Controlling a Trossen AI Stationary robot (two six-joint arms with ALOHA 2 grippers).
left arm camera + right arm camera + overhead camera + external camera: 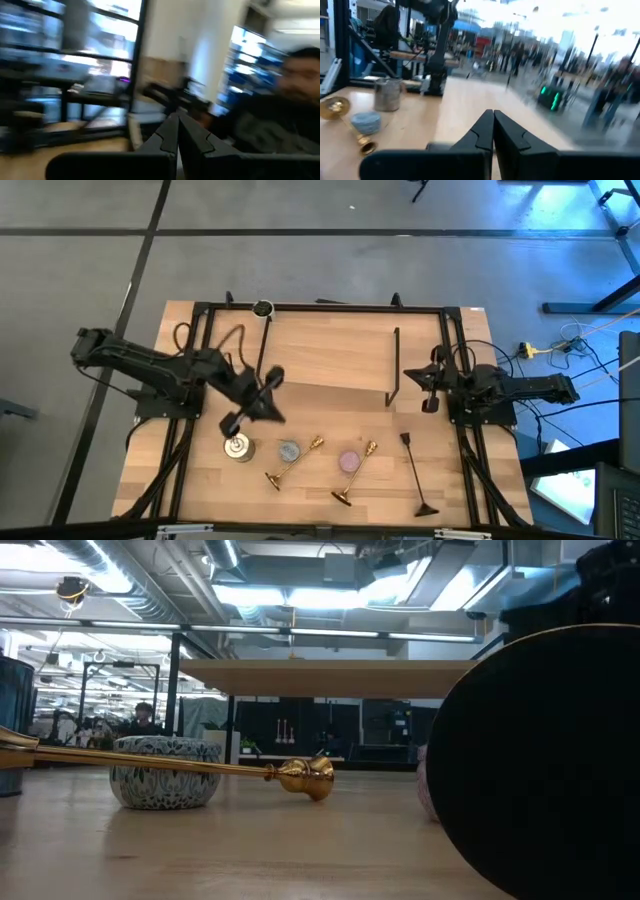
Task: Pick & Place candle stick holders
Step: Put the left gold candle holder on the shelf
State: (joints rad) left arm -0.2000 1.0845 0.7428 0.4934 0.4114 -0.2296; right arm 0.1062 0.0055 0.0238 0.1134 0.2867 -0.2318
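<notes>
Two gold candle stick holders lie on their sides on the wooden table near its front edge: one (294,461) left of centre, also seen in the low view (200,768) and in the right wrist view (350,127), the other (357,473) right of it. My left gripper (272,405) hangs above the table behind them, level, its fingers shut (177,127) on nothing. At the table's right side my right gripper (422,388) is also shut (493,120) and holds nothing.
A silver tin (238,448), a blue-grey candle (289,451) and a pink candle (349,461) sit among the holders. A black stemmed piece (415,475) lies at the front right, the right gold holder's round foot filling the low view's right side (540,760). A black upright bracket (395,370) stands mid-table. A person (290,110) shows beyond.
</notes>
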